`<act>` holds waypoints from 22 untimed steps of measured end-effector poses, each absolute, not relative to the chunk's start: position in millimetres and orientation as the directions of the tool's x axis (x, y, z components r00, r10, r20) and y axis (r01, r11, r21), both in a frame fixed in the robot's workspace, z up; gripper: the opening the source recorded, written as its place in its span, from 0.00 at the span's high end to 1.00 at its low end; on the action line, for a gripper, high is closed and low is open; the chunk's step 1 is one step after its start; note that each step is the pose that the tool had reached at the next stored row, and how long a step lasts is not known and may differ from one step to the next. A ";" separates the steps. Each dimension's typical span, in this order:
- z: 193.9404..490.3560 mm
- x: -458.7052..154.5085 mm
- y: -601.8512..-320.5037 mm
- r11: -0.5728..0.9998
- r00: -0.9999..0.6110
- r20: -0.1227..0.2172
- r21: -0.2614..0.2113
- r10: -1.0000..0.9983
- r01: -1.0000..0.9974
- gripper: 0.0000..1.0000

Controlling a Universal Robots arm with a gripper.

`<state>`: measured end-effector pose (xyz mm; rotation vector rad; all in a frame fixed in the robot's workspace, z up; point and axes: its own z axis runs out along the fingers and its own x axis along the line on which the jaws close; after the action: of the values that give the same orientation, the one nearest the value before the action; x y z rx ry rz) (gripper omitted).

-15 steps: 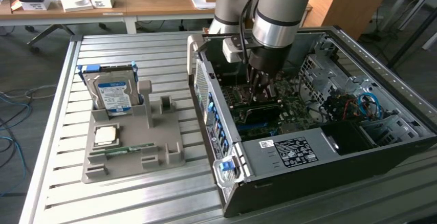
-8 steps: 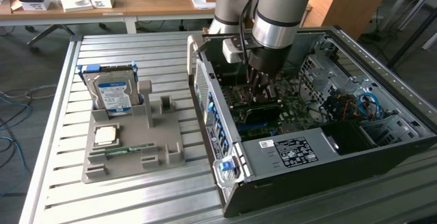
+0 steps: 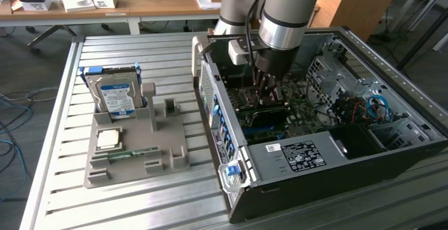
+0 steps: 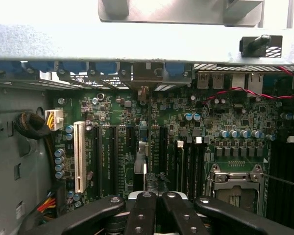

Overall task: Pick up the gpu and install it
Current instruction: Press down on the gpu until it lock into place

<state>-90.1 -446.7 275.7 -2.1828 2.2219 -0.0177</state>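
Inside case [image 3: 392, 135], gripper [image 4: 156, 196] hiding gpu

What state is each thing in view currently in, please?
gripper: shut, down inside the case above the motherboard.
computer case: side panel off, interior exposed.
hard drive: standing upright in the grey holder.
memory stick: standing on its long edge in the holder.

The gripper's fingertips [image 4: 157, 205] are hiding whatever sits between them; beneath them, the gpu [image 3: 269, 91] is blurring into the dark motherboard [image 3: 280, 117].
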 end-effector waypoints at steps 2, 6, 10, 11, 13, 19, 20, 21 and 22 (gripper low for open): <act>275.7 -89.8 -446.7 0.018 -0.018 -0.011 -0.027 -1.000 -0.999 0.89; 275.7 -89.7 -446.8 0.018 -0.018 -0.011 -0.027 -1.000 -0.999 0.89; 275.7 -89.7 -447.3 0.018 -0.018 -0.011 -0.027 -1.000 -0.999 0.89; 275.7 -89.7 -447.4 0.018 -0.018 -0.011 -0.027 -1.000 -0.999 0.89; 275.7 -89.7 -448.4 0.018 -0.018 -0.011 -0.027 -1.000 -0.999 0.89; 275.1 -89.7 -448.4 0.018 -0.018 -0.011 -0.027 -1.000 -0.999 0.89; 274.9 -89.7 -448.4 0.018 -0.018 -0.011 -0.027 -1.000 -0.999 0.89; 274.5 -89.7 -448.4 0.018 -0.018 -0.011 -0.027 -1.000 -0.999 0.89; 274.3 -89.7 -448.4 0.018 -0.018 -0.011 -0.027 -1.000 -0.999 0.89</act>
<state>-89.7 -448.4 274.3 -2.1827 2.2222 -0.0177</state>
